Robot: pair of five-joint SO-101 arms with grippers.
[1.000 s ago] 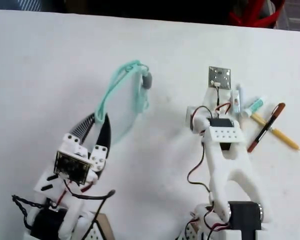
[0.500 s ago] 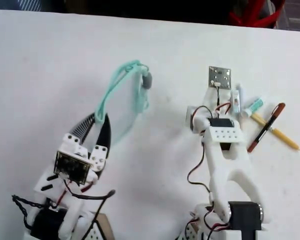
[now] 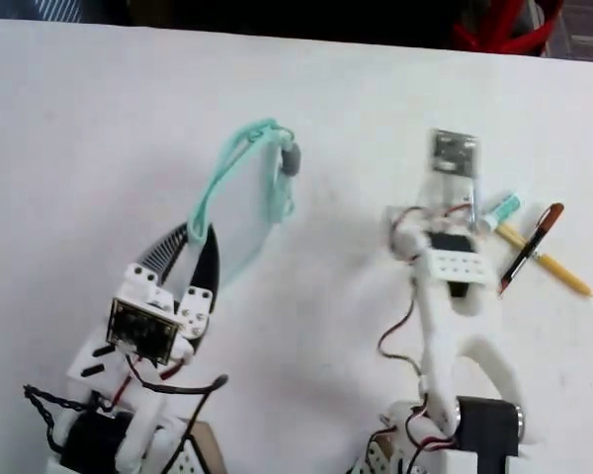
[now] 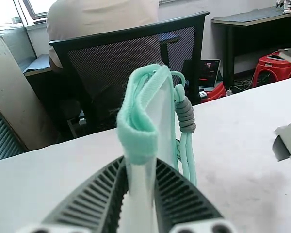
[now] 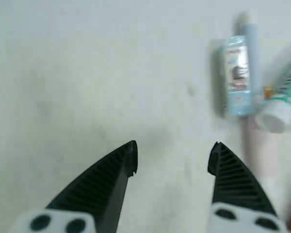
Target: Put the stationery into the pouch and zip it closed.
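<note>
Left tool (image 4: 138,167) pinches one end of the teal-edged pouch (image 4: 148,107), which stretches away from it across the white surface (image 3: 89,109). Right tool (image 5: 173,154) hangs spread over the surface just beside a blue tube (image 5: 236,73). A teal tube (image 5: 281,104) touches that one. Nearby, a brown pen (image 3: 529,252) crosses a yellow pen (image 3: 561,274). All four lie well apart from the pouch.

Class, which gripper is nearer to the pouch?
Left. The left gripper is shut on the pouch at its edge; the right gripper hangs open beside the pens, well apart from it.
</note>
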